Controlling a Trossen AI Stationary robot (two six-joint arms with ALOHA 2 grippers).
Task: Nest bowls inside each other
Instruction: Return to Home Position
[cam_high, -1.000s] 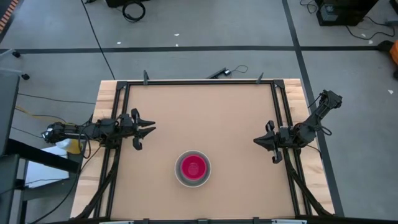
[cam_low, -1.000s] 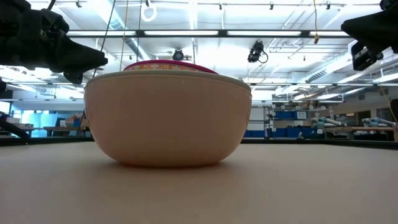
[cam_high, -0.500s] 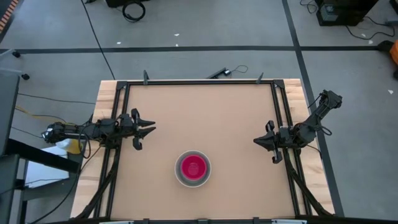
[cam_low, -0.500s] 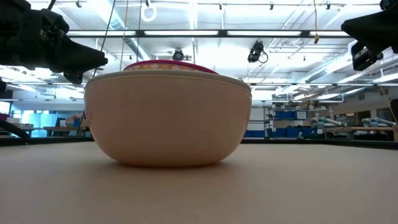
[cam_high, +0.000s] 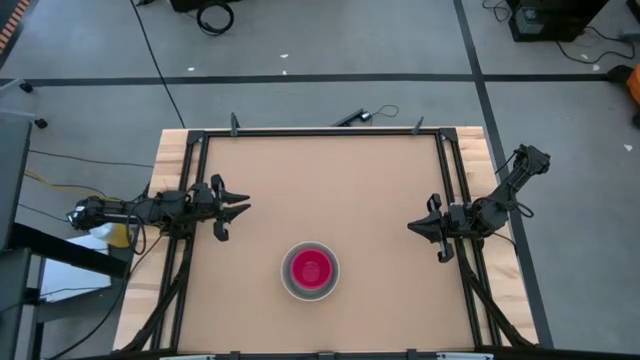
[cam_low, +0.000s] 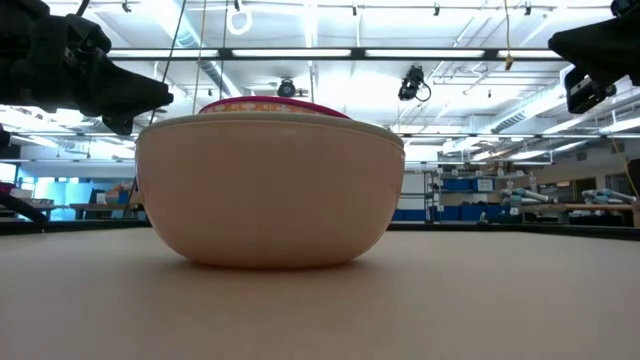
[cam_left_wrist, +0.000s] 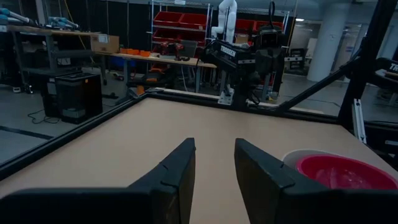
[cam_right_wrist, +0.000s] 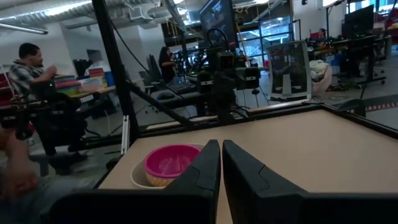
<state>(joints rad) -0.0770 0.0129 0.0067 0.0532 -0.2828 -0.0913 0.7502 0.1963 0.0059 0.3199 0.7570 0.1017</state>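
Observation:
The bowls stand nested in one stack (cam_high: 310, 270) on the tan table, near its front edge and about midway across. A magenta-red bowl (cam_high: 311, 269) sits innermost, and its rim (cam_low: 275, 103) rises just above the large peach outer bowl (cam_low: 270, 190), which rests on its base. Any bowls between them are hidden. My left gripper (cam_high: 245, 207) hovers level at the table's left edge, open and holding nothing (cam_left_wrist: 214, 146). My right gripper (cam_high: 410, 227) hovers level at the right edge, shut on nothing (cam_right_wrist: 221, 144). Both point toward the table's middle, well away from the stack.
A black frame rail (cam_high: 320, 131) runs around the tabletop. Bare tan surface lies on all sides of the stack. In the right wrist view, people (cam_right_wrist: 28, 62) sit and stand in the room beyond the table.

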